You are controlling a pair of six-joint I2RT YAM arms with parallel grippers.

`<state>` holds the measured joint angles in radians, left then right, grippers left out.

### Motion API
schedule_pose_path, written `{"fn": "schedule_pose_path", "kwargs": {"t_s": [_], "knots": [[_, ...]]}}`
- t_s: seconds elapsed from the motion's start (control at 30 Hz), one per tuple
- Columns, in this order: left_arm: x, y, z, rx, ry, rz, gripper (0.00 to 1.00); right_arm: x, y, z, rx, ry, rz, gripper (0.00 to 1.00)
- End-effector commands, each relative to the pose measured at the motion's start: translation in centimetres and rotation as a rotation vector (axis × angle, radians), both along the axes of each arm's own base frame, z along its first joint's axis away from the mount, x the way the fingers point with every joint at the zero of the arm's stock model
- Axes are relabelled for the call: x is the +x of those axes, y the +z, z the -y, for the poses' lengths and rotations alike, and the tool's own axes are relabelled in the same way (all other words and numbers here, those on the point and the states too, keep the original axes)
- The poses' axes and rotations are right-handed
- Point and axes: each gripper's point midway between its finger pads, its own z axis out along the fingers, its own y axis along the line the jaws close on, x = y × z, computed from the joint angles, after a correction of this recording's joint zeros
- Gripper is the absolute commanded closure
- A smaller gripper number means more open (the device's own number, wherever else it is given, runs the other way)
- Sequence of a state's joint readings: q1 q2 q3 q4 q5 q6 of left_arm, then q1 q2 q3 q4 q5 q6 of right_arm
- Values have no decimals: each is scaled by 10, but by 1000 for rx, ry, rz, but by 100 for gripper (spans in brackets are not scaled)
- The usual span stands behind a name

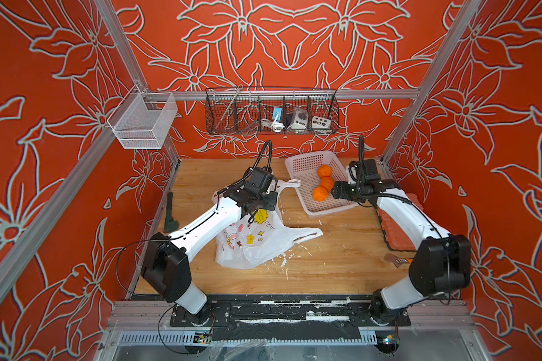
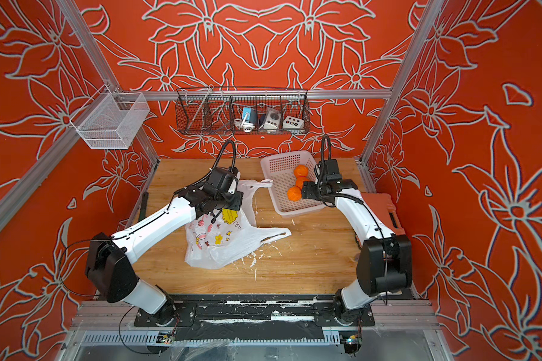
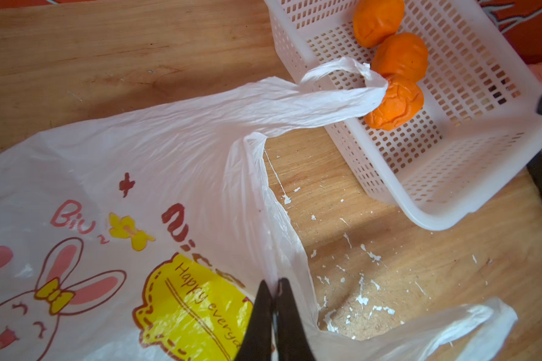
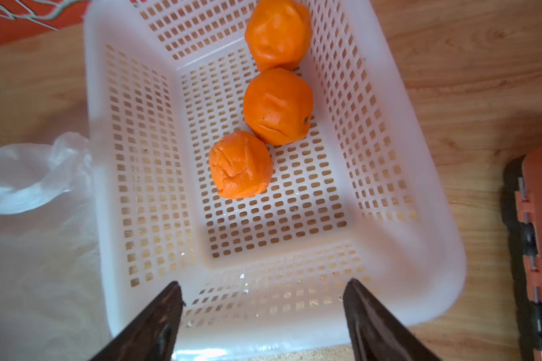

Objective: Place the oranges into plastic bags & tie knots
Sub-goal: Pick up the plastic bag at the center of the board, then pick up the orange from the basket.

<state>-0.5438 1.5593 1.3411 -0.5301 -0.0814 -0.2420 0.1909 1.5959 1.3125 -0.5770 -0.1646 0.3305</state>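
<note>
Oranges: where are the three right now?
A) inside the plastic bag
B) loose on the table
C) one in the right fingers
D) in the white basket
D: all three oranges lie in a row inside the white basket, and the right fingers stand open and empty.

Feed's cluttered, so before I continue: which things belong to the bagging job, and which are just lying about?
Job: oranges, white basket holding them, plastic bag, left tool shut on it, right tool open over the basket.
Lying about: orange case, wire rack, mesh basket, dark object by left wall.
</note>
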Motion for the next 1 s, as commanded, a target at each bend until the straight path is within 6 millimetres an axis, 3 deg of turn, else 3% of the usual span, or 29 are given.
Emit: {"fn": "schedule_pose_path", "kwargs": {"t_s": [0.0,0.2,0.43,0.6,0.7,0.97], "knots": [[3,5,-5,34,-10,-5,100,8,-20,3,-79,21,-72,15],[-3,2,11,-60,-50,-41,100,37,-42,-12,-87,59,-105,10],[0,-1,10,-66,-48,-38,100,51,-62,-39,-65,96,-132,9],[4,0,5,-69,-33,-40,100,61,-79,-45,-86,92,-166,10],[4,0,3,-74,-34,-44,100,67,-86,-47,-93,87,-169,17],[-1,0,5,-89,-60,-50,100,69,-92,-41,-136,82,-184,45]]}}
